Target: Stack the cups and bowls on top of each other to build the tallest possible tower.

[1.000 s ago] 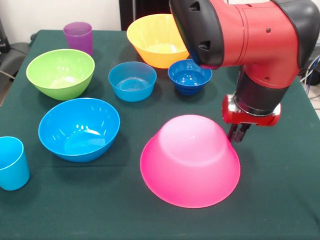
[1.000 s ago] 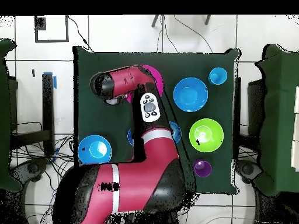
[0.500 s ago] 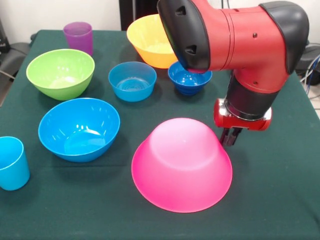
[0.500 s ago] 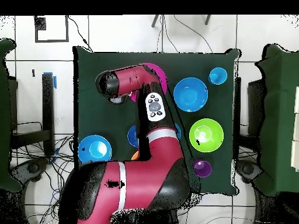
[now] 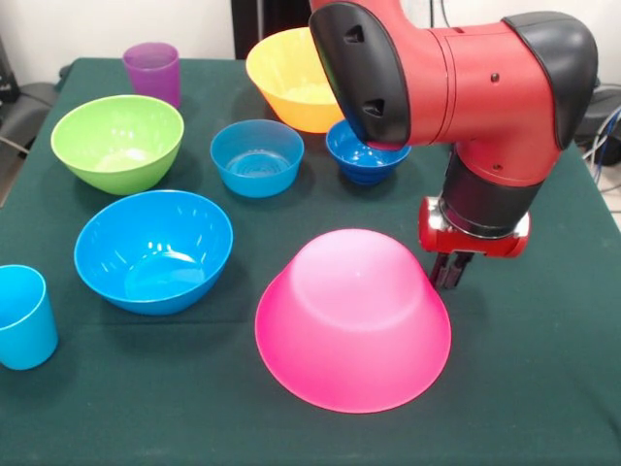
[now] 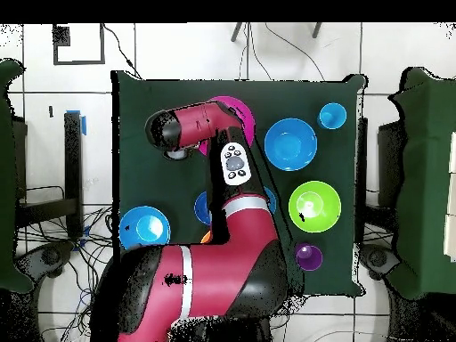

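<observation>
- Pink glossy plastic bowl (image 5: 353, 318), upside down, shoved sideways over the last second, now halted; nothing stacked yet.
- Gripper (image 5: 452, 271) beside its rim; fingers pressed together, empty.

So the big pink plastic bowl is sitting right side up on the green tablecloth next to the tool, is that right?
Not quite: the front view shows the big pink plastic bowl upside down, rim on the green tablecloth. The tool is beside it.
</observation>
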You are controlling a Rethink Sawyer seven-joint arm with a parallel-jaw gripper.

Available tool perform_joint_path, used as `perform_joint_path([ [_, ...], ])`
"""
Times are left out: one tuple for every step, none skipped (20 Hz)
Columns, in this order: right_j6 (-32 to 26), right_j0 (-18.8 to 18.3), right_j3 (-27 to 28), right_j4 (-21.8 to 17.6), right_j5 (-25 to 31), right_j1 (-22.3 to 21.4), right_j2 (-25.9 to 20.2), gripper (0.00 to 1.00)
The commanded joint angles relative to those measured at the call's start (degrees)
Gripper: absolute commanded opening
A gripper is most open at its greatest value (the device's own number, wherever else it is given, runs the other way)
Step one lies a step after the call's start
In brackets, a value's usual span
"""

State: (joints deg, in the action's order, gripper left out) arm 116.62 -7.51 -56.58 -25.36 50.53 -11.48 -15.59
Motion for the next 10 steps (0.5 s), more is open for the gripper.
perform_joint_path([
  [-6.91,1.27,-4.1,-0.52,-5.12,0.4,-5.37,0.0],
  [-6.52,1.35,-4.21,-0.26,-5.33,0.43,-5.56,0.0],
  [-5.77,1.47,-4.41,0.02,-5.8,0.32,-5.67,0.0],
  [-5.04,1.39,-4.73,0.41,-6.53,0.22,-5.91,0.0],
  [-4.39,1.1,-4.87,1.09,-6.96,0.24,-6.35,0.0],
  [-4.74,0.68,-4.46,1.77,-6.68,0.61,-7.05,0.0],
  [-5.01,0.51,-4.4,2.24,-6.16,0.52,-7.36,0.0],
  [-5.27,0.35,-4.34,2.72,-5.64,0.43,-7.67,0.0],
  [-5.19,0.39,-4.45,3.03,-5.26,0.12,-7.71,0.0],
  [-5.31,0.47,-4.42,3.14,-5.21,0.01,-7.7,0.0],
])
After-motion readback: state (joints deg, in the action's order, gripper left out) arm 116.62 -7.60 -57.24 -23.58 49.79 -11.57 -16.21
